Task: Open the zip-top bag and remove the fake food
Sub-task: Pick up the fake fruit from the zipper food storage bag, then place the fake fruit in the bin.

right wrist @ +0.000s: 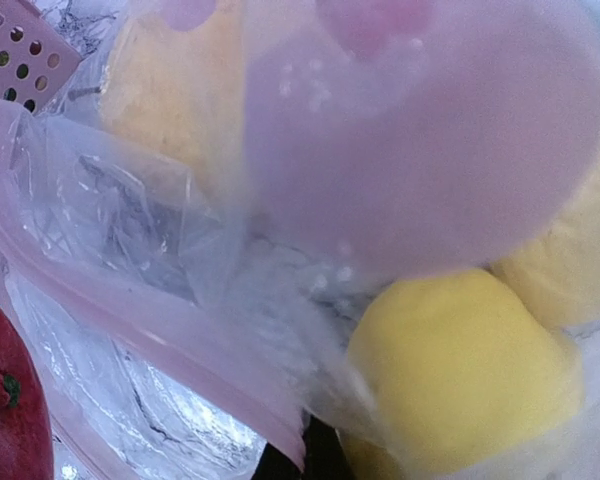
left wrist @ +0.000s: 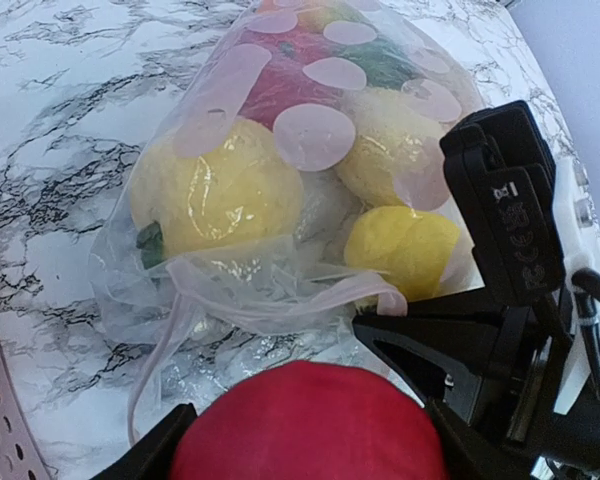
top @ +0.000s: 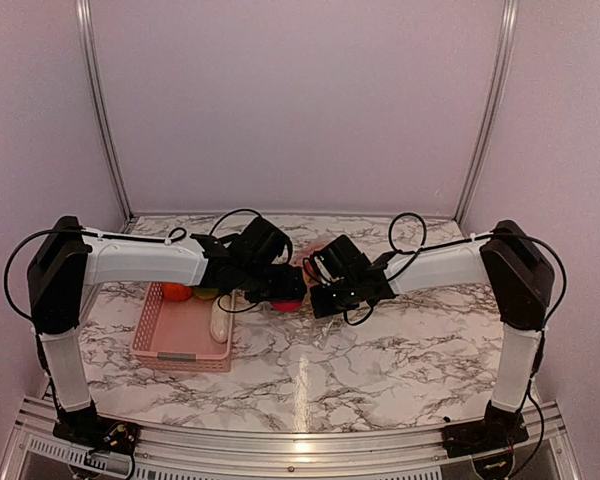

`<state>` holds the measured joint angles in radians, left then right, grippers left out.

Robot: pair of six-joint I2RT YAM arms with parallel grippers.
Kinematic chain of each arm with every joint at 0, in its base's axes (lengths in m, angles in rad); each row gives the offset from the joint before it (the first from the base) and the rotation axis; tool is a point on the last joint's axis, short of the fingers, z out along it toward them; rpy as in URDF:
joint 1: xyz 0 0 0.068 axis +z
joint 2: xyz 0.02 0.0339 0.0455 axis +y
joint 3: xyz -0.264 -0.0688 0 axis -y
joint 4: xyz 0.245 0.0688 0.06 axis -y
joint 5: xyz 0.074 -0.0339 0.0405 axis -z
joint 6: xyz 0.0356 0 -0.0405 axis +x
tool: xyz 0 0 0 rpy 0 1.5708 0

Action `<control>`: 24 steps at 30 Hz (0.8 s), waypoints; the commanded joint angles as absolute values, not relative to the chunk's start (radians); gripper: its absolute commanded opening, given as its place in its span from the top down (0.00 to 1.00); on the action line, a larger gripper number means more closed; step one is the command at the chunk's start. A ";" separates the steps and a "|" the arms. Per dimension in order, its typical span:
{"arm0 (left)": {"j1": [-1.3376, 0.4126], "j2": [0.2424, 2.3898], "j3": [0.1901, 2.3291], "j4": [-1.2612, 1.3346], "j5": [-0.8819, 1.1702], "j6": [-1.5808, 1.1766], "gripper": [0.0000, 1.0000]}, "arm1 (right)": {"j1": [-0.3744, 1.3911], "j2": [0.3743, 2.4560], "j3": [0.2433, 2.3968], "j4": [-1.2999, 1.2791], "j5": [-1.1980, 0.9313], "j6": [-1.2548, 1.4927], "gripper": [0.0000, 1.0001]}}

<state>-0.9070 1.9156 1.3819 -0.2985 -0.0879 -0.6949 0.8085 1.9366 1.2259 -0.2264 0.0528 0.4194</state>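
Observation:
The zip-top bag [left wrist: 280,150] lies on the marble table between the two arms, clear with pale pink dots, its mouth facing the left wrist camera. Fake food fills it: yellow fruits [left wrist: 215,190] and red and green pieces further in. My left gripper [left wrist: 308,452] is closed around a red fake fruit [left wrist: 310,420], held just outside the bag's mouth and also visible from above [top: 287,304]. My right gripper [right wrist: 305,462] is shut on the bag's pink zip edge [right wrist: 150,340], next to a yellow fruit [right wrist: 460,370] inside the bag.
A pink perforated basket [top: 180,340] stands on the left of the table, under the left arm. In it lie an orange piece [top: 175,292], a green piece [top: 205,293] and a whitish piece [top: 219,320]. The basket's corner [right wrist: 15,50] shows close to the bag.

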 commanded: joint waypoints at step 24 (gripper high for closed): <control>-0.843 1.443 1.061 -0.439 -0.251 -0.759 0.38 | 0.820 1.802 1.281 -0.276 -0.029 0.413 1.00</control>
